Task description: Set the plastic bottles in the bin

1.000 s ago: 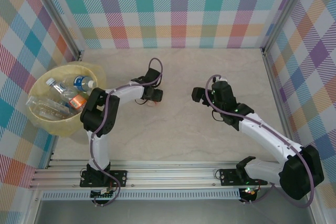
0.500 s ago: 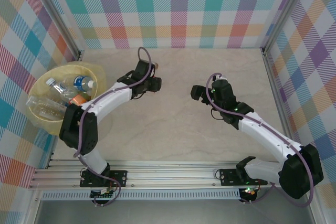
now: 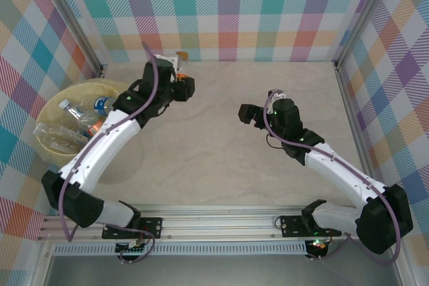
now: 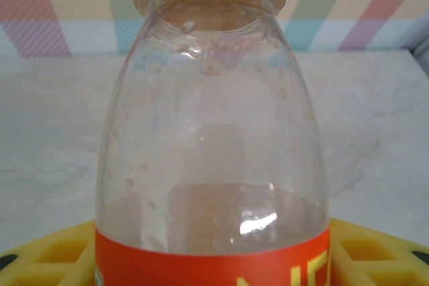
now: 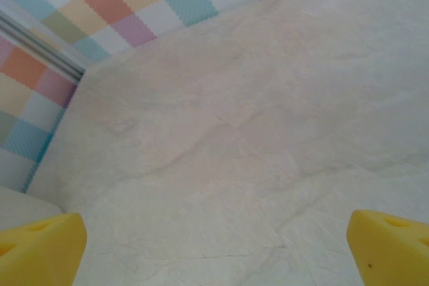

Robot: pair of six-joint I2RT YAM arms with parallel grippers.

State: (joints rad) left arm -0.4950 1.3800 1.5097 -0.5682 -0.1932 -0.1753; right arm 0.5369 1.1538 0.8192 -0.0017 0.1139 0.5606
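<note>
Left gripper [image 3: 174, 72]: jaws clamped on the orange-label bottle [image 4: 214, 132], same grip as a second ago.
Left arm: lifted almost straight up from the table, near the bin [image 3: 75, 164].
Other bottles [image 3: 66, 140]: in the bin, unmoved.
Right gripper [image 5: 214, 242]: jaws wide apart, empty, barely shifted.

Walls [image 3: 228, 11]: pastel plaid of pink, teal, orange, yellow and purple with white hatching.
Worktop [image 3: 221, 159]: pale beige, and you'll see faint marble veining.
Bin [image 3: 64, 160]: pale yellow.
Bottles [image 3: 67, 135] in it: clear, with one blue label and one orange-red.
Orange-label bottle [image 4: 213, 132], close in your left wrist view: clear and cloudy with flecks. Its label carries yellow lettering (letters cut off) and the cap is amber.
Left fingers [image 4: 50, 256] and right fingers [image 5: 40, 249]: bright yellow.
Left arm [image 3: 107, 145] and right arm [image 3: 335, 165]: white shells, black joints, purple cable [image 3: 153, 72].
</note>
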